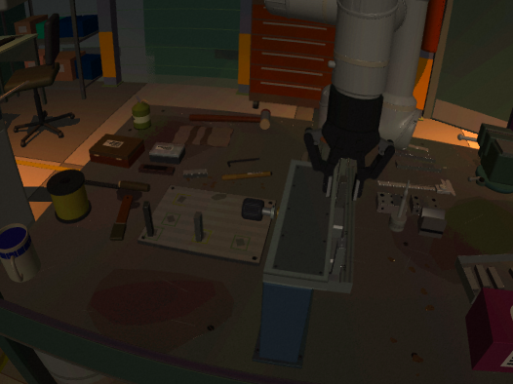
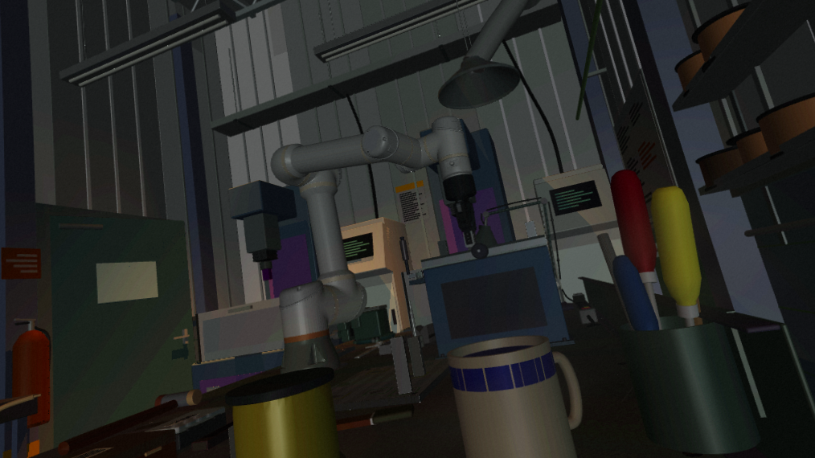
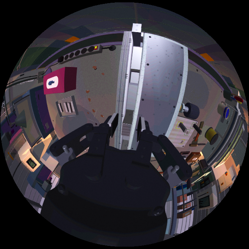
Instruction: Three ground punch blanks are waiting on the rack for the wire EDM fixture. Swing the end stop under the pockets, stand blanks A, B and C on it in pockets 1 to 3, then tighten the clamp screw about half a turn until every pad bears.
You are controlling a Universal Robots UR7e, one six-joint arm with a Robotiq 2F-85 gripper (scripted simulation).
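A punch blank (image 3: 127,127) stands in the far pocket of the wire EDM fixture (image 1: 312,229), between my fingers. My gripper (image 1: 343,185) (image 3: 127,125) is over that pocket and is open, holding nothing. Two more blanks (image 1: 147,219) (image 1: 198,226) stand upright on the rack plate (image 1: 207,222) to the left of the fixture. The black clamp screw knob (image 1: 253,209) sticks out of the fixture's left side. The end stop is hidden under the fixture top.
A red tool cabinet (image 1: 290,51) stands behind the bench. Left of the rack lie a hammer (image 1: 122,214), a yellow spool (image 1: 69,195) and a mug (image 1: 14,252). Steel blocks (image 1: 414,209) sit right of the fixture, and a magenta box (image 1: 490,331) is at the near right corner.
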